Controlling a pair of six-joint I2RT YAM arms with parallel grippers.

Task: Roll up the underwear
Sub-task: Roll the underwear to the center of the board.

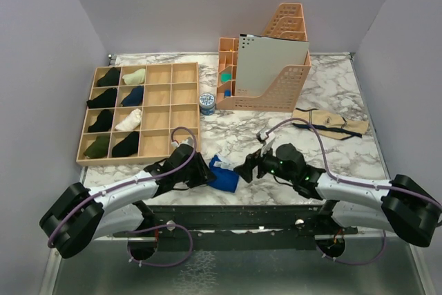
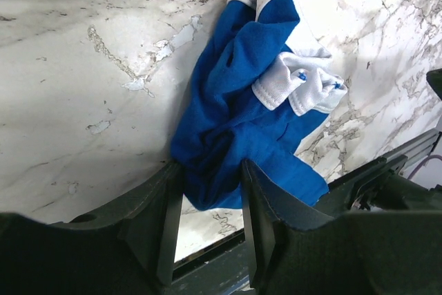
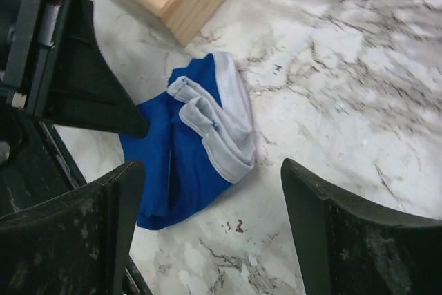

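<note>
1. The underwear (image 1: 224,176) lies bunched on the table (image 1: 235,136). It is close to the front edge, just off the near right corner of the tray (image 1: 138,158), and between my two grippers.
2. My left gripper (image 1: 199,172) is the nearer one. Its jaws are pressed in on the blue end of the bundle, and in the left wrist view cloth fills the gap between them.
3. From that pinch the cloth runs out from my left fingers toward my right gripper. That is its long axis, and the white waistband sits folded over at the far end.
4. My right gripper (image 1: 248,165) is spread wide and holds nothing. It hangs just beside the bundle on its right. In the right wrist view the cloth lies ahead of the gap and a little to the left, clear of both fingers.
5. The coming move turns on this: the bundle is a crumpled lump, pinned at one end by my left gripper. The waistband end is free and faces my open right gripper.
6. I judge that my right gripper should take the waistband end and draw it away from the left pinch. That would lay the cloth flat along its long axis before any rolling starts.
</note>
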